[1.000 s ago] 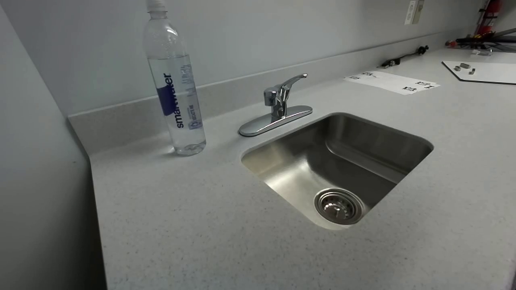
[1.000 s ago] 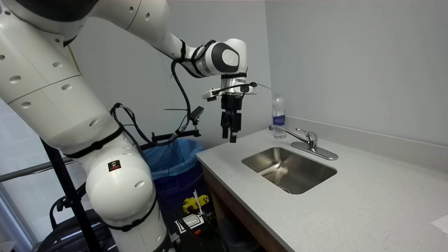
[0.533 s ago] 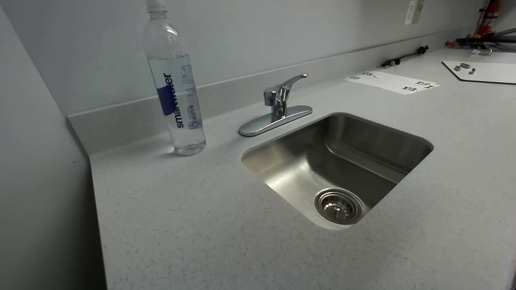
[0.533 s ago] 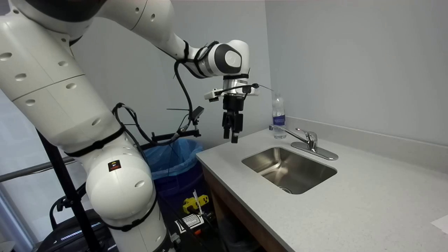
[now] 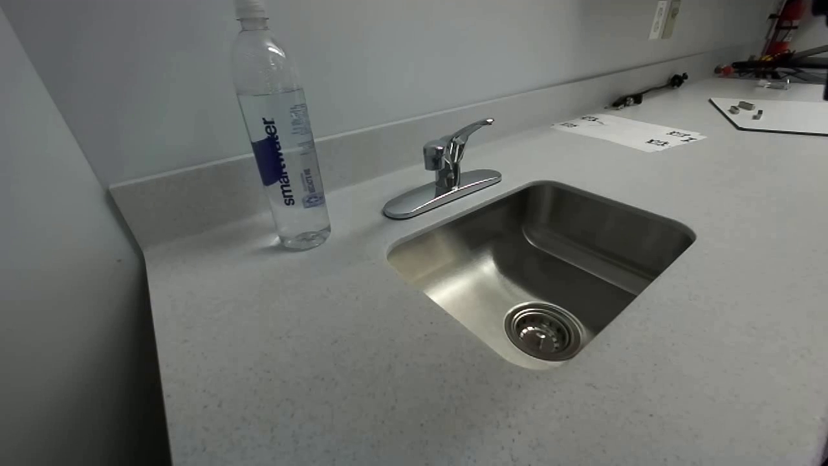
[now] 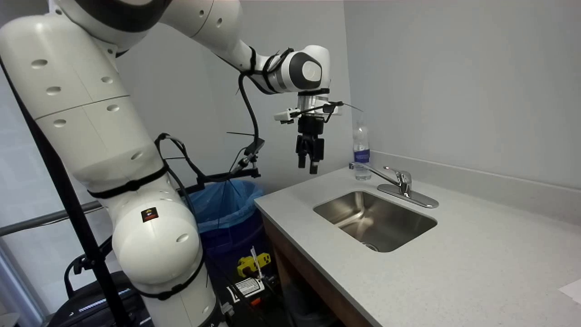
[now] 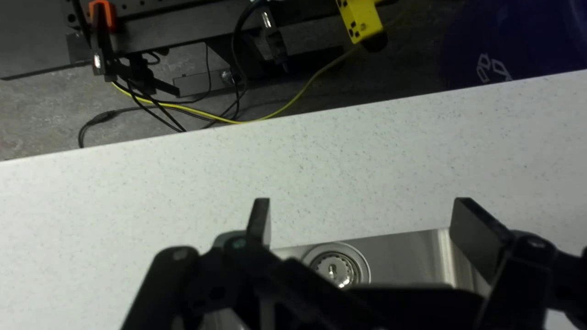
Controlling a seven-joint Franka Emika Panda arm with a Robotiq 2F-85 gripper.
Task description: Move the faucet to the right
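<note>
The chrome faucet [image 5: 447,169] stands behind the sink in both exterior views [image 6: 404,181]. Its spout swings over toward the bottle's side, and its lever points up. The faucet does not show in the wrist view. My gripper [image 6: 307,167] hangs fingers down, high above the counter on the sink's front side, well apart from the faucet. In the wrist view my gripper [image 7: 360,215] has its two fingers wide apart with nothing between them. The sink edge and drain show below and beyond the fingers.
The steel sink [image 5: 582,207] is set in the grey counter [image 6: 476,268]. A clear water bottle [image 5: 284,162] with a blue label stands near the spout, also visible here [image 6: 361,154]. A wall backs the counter. Papers [image 5: 631,133] lie farther along. A blue bin [image 6: 227,204] stands beside the counter.
In an exterior view the arm and gripper have moved right and slightly up, toward the sink. A dark piece now shows at the right edge of an exterior view. The faucet has not moved.
</note>
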